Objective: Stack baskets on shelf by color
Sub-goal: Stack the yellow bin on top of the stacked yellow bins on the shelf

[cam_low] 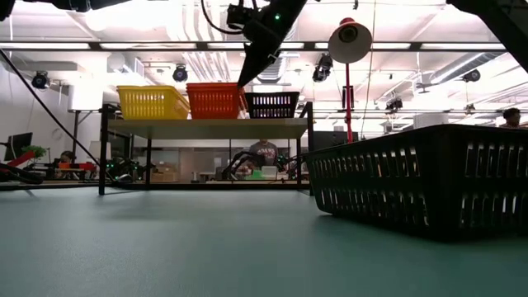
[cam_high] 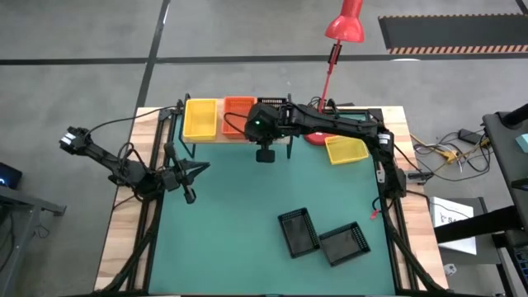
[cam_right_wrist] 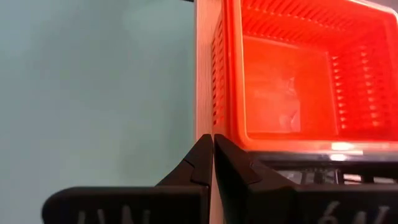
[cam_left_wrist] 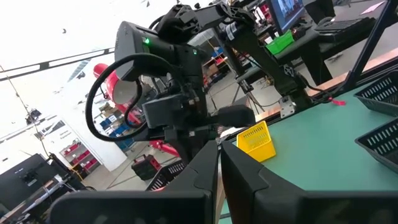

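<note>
Currently we have the right gripper (cam_high: 265,153) above the front edge of the shelf (cam_low: 206,128), close to the red-orange basket stack (cam_high: 238,116), with its fingers pressed together and nothing between them. The left gripper (cam_high: 189,195) waits over the left part of the green table (cam_high: 239,223), also pressed together and empty.

On the shelf we see a yellow basket stack (cam_high: 200,118) at the left, the red-orange one in the middle and a black basket (cam_low: 272,105) at the right. Off the shelf remain one yellow basket (cam_high: 346,149) on the table beside the red lamp (cam_high: 345,25), and two black baskets (cam_high: 298,230) near the front of the table, well apart from the shelf.

We judge the step in hand is to go and fetch the next loose basket. To do it well, we should first lift the right gripper clear of the shelf edge, so it does not catch the red-orange rim or the wooden plank. Then we open the fingers before coming down, and take the basket by one thin wall. The yellow basket is the nearest; it must go on the yellow stack, so the path crosses above the other stacks and needs enough height. We set it down level, so that it nests properly.
</note>
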Controlling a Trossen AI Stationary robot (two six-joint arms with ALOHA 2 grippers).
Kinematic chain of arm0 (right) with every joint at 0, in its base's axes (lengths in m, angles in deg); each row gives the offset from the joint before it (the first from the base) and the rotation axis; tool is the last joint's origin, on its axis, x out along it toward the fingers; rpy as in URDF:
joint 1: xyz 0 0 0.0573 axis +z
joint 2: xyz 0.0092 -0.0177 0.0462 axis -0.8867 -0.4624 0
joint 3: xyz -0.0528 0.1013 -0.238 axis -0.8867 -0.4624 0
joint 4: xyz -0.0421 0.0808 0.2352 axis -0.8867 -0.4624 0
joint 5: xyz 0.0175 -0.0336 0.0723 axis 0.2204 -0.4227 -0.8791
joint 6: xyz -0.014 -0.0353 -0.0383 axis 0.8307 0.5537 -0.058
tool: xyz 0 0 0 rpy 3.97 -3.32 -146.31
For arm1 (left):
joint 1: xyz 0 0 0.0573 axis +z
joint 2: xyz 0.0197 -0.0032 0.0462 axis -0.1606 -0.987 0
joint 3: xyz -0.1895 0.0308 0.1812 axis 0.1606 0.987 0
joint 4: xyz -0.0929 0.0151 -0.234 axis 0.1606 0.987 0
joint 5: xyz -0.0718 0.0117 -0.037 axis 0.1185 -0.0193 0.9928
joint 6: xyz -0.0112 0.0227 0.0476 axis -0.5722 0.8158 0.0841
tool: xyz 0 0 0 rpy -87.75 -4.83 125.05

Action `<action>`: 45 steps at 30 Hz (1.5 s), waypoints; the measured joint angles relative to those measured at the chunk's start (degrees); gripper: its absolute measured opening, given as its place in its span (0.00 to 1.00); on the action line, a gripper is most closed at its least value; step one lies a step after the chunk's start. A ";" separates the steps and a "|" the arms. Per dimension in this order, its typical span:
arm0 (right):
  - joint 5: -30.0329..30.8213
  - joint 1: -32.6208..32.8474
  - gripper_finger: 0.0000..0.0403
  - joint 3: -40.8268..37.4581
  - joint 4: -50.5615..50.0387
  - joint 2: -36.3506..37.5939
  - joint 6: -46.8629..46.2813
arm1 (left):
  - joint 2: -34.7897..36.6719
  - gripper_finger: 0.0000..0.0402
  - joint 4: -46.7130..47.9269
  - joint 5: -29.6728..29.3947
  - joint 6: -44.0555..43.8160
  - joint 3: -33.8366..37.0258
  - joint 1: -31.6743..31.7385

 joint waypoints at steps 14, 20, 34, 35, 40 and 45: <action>-0.40 8.59 0.02 -0.22 -19.68 6.93 -16.63 | 0.00 0.01 0.09 0.00 0.94 0.06 0.00; -0.47 15.06 0.02 -4.94 -21.50 10.48 -24.81 | -0.37 0.01 -0.31 0.00 0.94 0.09 -0.02; 4.65 17.57 0.02 -34.55 -12.54 26.57 -39.08 | -0.63 0.01 -3.19 0.00 0.92 0.11 -0.02; 4.68 17.48 0.02 -36.85 -11.35 27.98 -40.08 | -0.63 0.01 -3.28 0.00 0.92 0.11 -0.02; 11.44 17.47 0.02 -47.01 -7.84 34.21 -52.43 | -0.76 0.01 -5.53 0.00 0.94 0.11 -0.02; 16.35 14.36 0.05 -54.54 -8.63 38.75 -68.72 | -1.60 0.01 -7.58 0.02 0.93 0.11 -0.02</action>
